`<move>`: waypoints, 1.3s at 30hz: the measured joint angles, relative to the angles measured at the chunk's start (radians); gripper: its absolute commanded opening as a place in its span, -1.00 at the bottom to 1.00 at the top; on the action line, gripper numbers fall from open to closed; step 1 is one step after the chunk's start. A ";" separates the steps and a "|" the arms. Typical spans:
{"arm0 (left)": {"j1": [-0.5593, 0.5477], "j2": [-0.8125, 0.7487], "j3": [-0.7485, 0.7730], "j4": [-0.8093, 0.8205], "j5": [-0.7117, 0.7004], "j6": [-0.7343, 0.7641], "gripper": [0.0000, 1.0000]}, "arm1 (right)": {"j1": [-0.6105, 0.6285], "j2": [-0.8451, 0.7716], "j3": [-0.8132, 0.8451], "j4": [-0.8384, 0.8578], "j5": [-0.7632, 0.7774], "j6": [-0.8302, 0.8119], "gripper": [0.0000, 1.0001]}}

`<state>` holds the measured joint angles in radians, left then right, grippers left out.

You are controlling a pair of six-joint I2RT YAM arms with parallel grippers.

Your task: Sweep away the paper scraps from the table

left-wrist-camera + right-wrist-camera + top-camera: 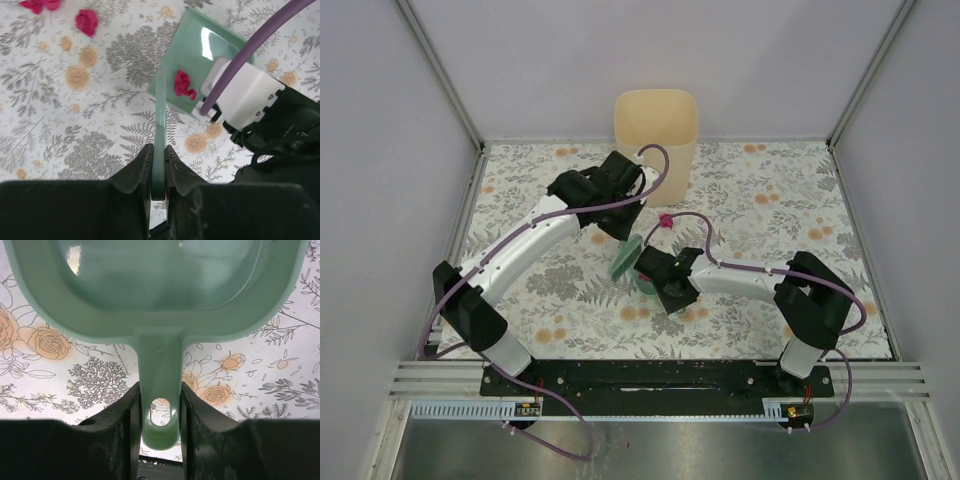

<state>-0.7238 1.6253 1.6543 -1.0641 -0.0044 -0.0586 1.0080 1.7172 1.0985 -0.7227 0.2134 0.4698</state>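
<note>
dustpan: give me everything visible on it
The dustpan is pale mint green and glossy, plastic by its look. It is a shallow pan with a raised rounded rim and a short flat handle with an oval hole. The right gripper is shut on the handle, fingers on both sides. It sits low over the table; contact is unclear. One red scrap lies on the pan, close to the brush.

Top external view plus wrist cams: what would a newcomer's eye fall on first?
The magenta paper scraps stand out against the flowered table: some lie loose at mid-table, one sits on the green dustpan. Both arms meet there, the left gripper shut on a thin green brush, the right gripper shut on the dustpan's handle. A beige bin stands at the far edge.
</note>
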 measured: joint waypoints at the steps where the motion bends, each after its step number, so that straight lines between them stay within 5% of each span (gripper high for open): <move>1: 0.000 -0.016 0.000 -0.003 -0.021 -0.013 -1.00 | 0.000 -0.003 -0.004 0.003 0.008 0.003 -1.00; 7: 0.001 -0.213 -0.055 0.026 -0.124 -0.087 -1.00 | 0.000 -0.021 -0.019 0.022 0.040 0.020 -1.00; 17: 0.001 -0.657 -0.444 0.093 -0.248 -0.213 -1.00 | 0.000 -0.028 0.029 -0.010 0.071 0.036 -1.00; 39: 0.001 -1.096 -0.764 0.169 -0.341 -0.315 -1.00 | -0.001 0.195 0.745 -0.277 0.089 -0.040 -1.00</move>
<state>-0.7227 0.5289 0.8898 -0.8948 -0.3458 -0.3737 1.0069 1.9121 1.8439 -1.0000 0.3023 0.4297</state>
